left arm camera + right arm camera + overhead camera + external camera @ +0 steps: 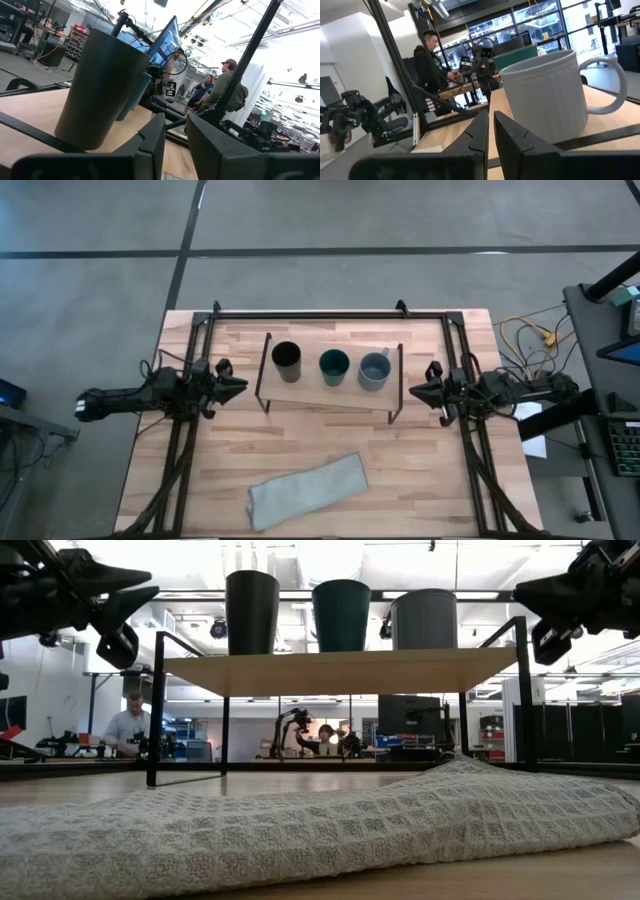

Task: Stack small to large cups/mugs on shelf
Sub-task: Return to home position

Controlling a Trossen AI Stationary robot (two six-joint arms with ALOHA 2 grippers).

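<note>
Jaws of both grippers, left (pixel 238 386) and right (pixel 415 391), hold nothing: left slightly parted, right nearly closed. Black cup (pixel 286 357), teal cup (pixel 334 364) and grey mug (pixel 374 367) line the shelf (pixel 300 393); the task is not done yet.

The light-wood table (pixel 300 445) carried a low shelf (pixel 300 392), a pale board on thin black wire legs, standing toward its far middle. Three cups stood in a row on the shelf board, apart from each other: the black cup (pixel 286 356) at the left end, the teal-green cup (pixel 334 363) in the middle, and the grey-blue mug (pixel 374 367) at the right end, its handle turned toward the far right. Nearer the front edge, a grey woven cloth (pixel 308 490) lay flat and slightly askew on the table, well apart from the shelf.
</note>
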